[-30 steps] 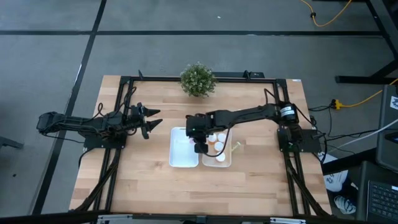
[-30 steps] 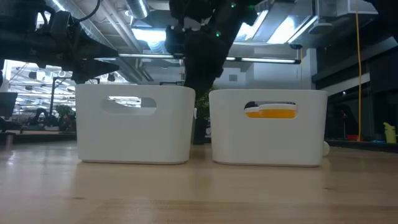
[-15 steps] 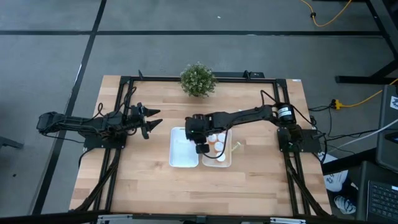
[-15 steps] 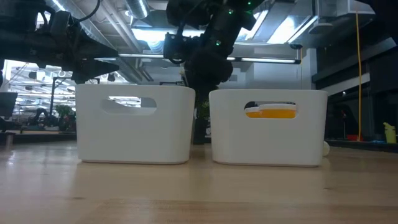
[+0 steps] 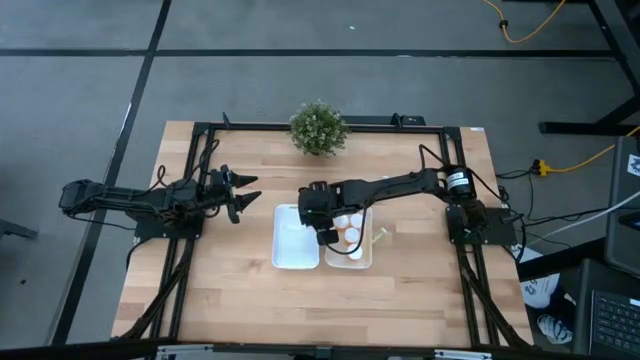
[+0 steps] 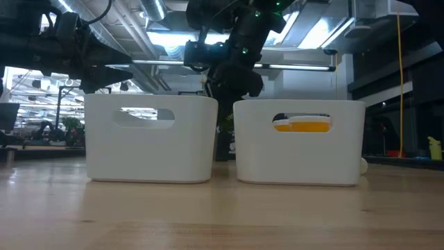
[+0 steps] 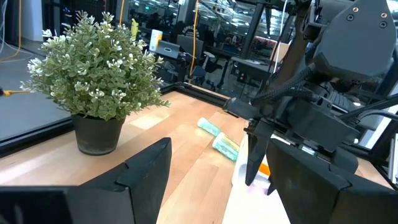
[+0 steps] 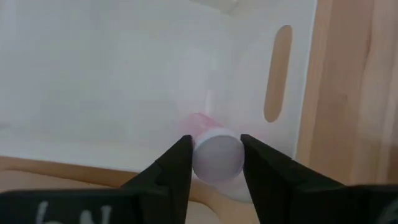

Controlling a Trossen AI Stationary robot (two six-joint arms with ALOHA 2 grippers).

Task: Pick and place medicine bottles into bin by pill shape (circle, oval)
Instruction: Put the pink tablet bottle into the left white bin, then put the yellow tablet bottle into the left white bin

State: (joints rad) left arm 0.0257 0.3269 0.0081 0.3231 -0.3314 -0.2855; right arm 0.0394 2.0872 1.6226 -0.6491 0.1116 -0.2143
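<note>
While over the left bin (image 8: 93, 81) | right end effector (image 8: 216, 163) grips pink bottle (image 8: 214, 152) (cap between fingers)

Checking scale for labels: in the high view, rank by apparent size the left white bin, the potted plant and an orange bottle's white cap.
1. White plastic left bin
2. Green potted plant
3. Round white bottle cap

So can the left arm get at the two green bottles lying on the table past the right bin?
Probably not easily. The green bottles lie beyond the right bin, and the right arm stretches across above the bins between them and the left hand, which waits at the table's left side.
</note>
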